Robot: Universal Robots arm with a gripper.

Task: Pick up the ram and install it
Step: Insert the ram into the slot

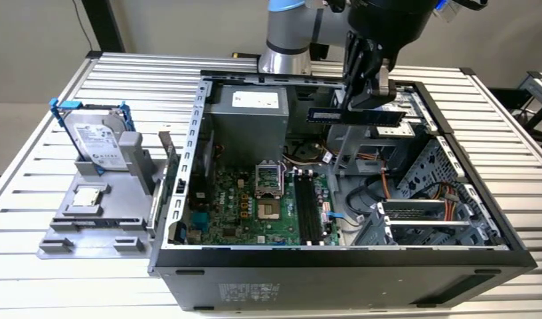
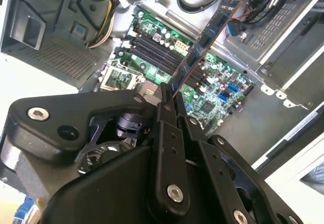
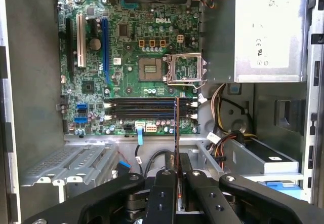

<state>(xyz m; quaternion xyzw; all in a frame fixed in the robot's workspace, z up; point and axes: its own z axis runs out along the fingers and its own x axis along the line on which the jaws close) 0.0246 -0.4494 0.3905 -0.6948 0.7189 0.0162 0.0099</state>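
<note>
Closest to me are the black fingers of the gripper (image 3: pixel 177 164), pinched together on the ram (image 3: pixel 176 125). In the first wrist view the stick shows edge-on, a thin brown line reaching out from between them. Below it sit the black memory slots (image 3: pixel 149 110) on the green motherboard (image 3: pixel 126 57), and all of them look empty to me. Past those are the open processor socket (image 3: pixel 152 69) and then the grey power supply (image 3: pixel 268 31).

In the exterior view the stick hangs level, high inside the open computer case (image 1: pixel 342 256) and well apart from the board.

I judge the pickup done and the carry under way, with seating not yet begun. The stick appears to lie crosswise to the slots, so seating it calls for turning it parallel to one slot, centring it over that slot, then pressing straight down.
</note>
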